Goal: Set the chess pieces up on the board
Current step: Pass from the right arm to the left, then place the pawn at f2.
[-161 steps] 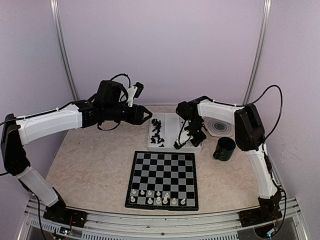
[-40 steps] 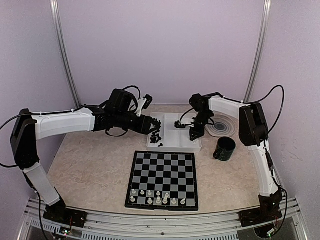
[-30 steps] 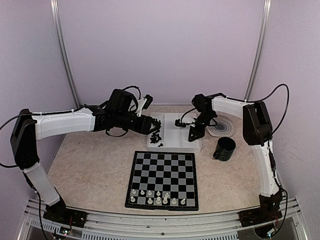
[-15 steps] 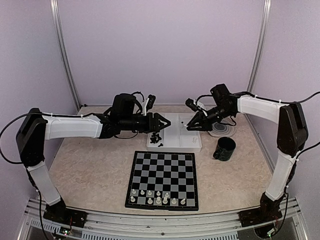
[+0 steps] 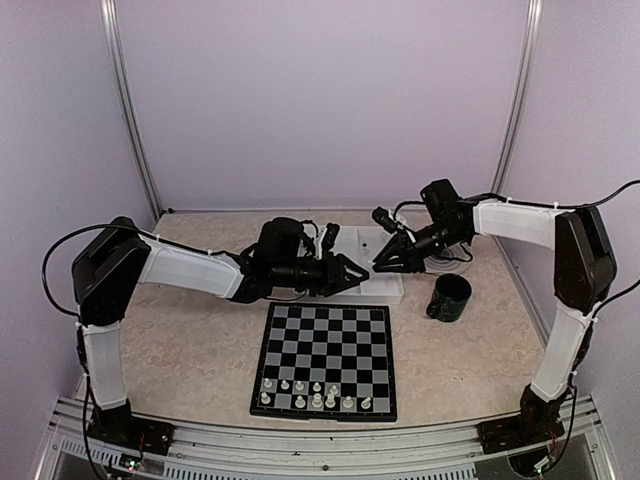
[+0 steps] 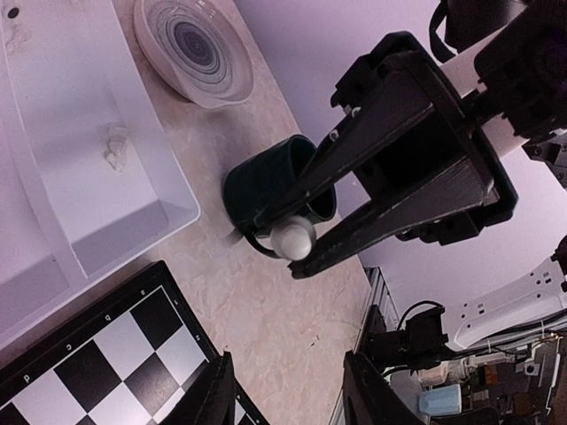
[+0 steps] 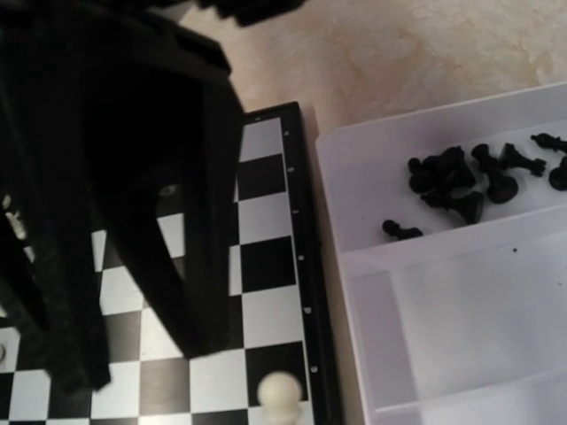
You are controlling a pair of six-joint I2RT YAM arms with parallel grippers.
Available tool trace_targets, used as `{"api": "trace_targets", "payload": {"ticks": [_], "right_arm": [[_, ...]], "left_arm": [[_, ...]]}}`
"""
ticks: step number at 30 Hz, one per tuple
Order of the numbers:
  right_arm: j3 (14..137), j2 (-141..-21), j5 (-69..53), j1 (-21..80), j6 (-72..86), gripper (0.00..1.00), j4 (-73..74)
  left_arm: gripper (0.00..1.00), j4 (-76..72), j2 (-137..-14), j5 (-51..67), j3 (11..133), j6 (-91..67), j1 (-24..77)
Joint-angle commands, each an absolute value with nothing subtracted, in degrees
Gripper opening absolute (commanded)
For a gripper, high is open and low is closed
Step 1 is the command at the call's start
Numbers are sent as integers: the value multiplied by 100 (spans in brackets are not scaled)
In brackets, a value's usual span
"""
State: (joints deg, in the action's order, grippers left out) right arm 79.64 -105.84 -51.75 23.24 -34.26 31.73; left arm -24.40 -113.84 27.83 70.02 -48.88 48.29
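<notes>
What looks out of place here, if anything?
Small black chess pieces lie tumbled in a heap in the white plastic tray, not on the checkered board. The right gripper pinches a white piece in mid-air.

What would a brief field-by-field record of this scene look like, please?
right gripper: shut on a white piece, held in the air
left gripper: open, pointing at that piece
board: white pieces on its two near rows
tray: black pieces in one compartment
also there: dark cup, striped plate
</notes>
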Motion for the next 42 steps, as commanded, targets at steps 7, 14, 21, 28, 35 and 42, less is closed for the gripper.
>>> {"api": "trace_targets", "payload": {"ticks": [7,14,21,28,35,42], "right_arm": [[7901,-10512,-5264,2510,-3703,19,3344],[7922,-10534,-5239,2642,-3745,19,3400],[7927,-10542,-5221,2706,-3798,19,3442],[7937,-10555,-5220,2732,-3814,20,3456],[8139,-10419,-5493,2595,-4035,98,3887],[8113,-10011,-5450,1946,-3980,99,3820]], "left_arm": [[41,-2941,-11669,2942,7453,-5114,4790],[30,-2988,-11783,2993,7530,-5125,4755],[17,-3100,-11786,2978,7449,-5176,4700],[7,-3146,-11808,3035,7463,-5164,4685],[0,-2561,-11611,2924,7411,-4632,4716],[0,-142,-10696,1816,7386,-2418,5362]]}}
